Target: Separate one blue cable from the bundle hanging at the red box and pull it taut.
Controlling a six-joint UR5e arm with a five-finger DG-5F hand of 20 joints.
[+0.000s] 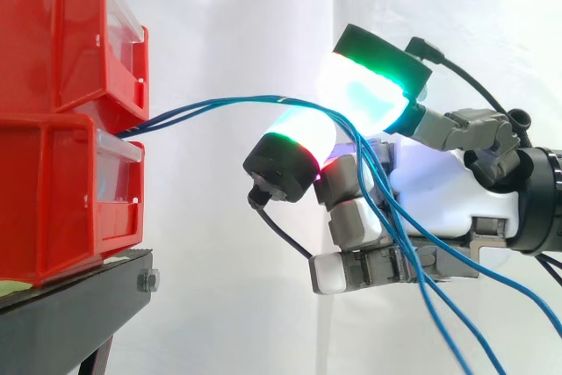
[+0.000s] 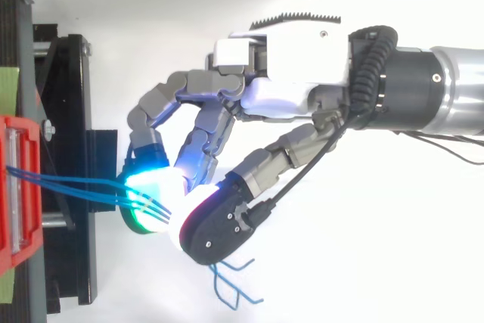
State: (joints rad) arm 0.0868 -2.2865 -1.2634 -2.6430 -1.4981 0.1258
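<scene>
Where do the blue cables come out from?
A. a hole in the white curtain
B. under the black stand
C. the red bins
C: the blue cables come out at the front of the stacked red bins, where the top one meets the bottom one, and run across to the robot hand.

The hand (image 2: 287, 69) has a white palm shell and grey metal finger links. Thick fingertips (image 1: 364, 94) have black backs and white-cyan glowing pads edged green or red. The wrist (image 2: 408, 81) is black, then silver.
</scene>
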